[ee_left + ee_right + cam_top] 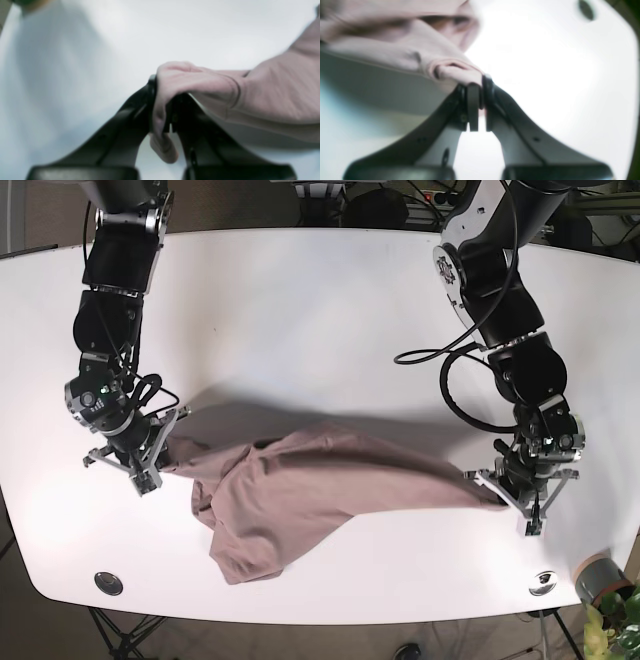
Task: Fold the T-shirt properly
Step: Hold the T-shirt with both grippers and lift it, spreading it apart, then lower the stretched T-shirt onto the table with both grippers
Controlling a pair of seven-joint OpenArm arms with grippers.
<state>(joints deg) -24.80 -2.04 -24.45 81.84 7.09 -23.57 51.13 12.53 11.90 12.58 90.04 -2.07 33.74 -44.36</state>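
Two grippers, left gripper (163, 110), right gripper (478, 105), pinching soft pink T-shirt (300, 490)

No legible text or labels.

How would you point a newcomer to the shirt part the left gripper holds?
Start at the white table, then follow the pink T-shirt to its stretched tip on the base view's right. There the left gripper pinches a bunched fold; unlike the crumpled middle, this end is pulled taut.
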